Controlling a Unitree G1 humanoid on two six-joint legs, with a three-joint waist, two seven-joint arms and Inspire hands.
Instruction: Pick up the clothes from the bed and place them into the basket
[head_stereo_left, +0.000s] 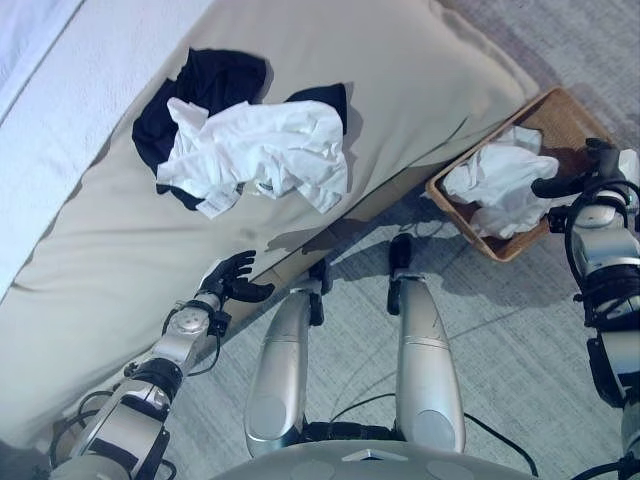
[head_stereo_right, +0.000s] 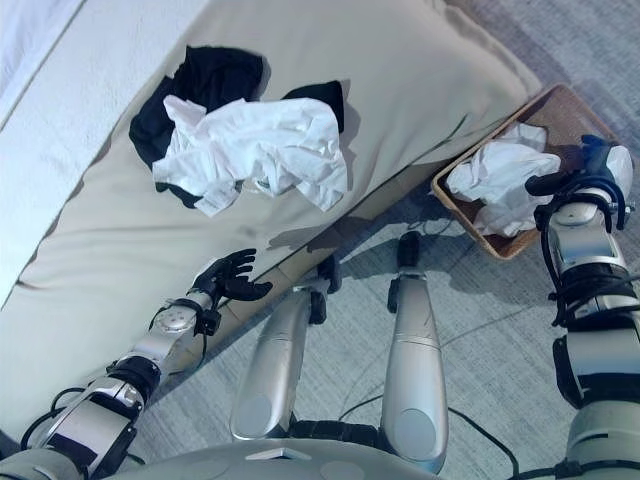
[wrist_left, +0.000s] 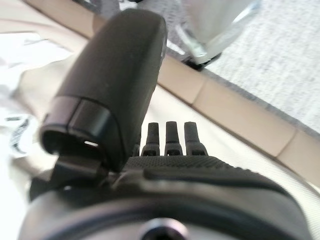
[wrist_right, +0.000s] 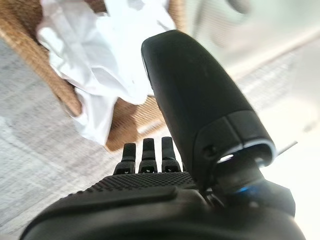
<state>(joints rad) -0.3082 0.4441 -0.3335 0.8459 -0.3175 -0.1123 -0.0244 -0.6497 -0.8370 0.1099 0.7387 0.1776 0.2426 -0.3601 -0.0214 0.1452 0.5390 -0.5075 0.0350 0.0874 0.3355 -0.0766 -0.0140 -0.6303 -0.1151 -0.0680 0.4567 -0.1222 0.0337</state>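
Lying crumpled mid-bed, the white shirt (head_stereo_left: 262, 152) is covering dark clothes (head_stereo_left: 205, 82): soft, light, best pinched at a raised fold. Left hand (wrist_left: 150, 145) is hovering uncurled, empty; right hand (wrist_right: 165, 165) likewise, beside the basket (wrist_right: 131, 126) holding white cloth (wrist_right: 102, 60).

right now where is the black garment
In the left eye view the black garment lies on the bed, to the robot's left, partly under the crumpled white garment, and beyond the left hand.
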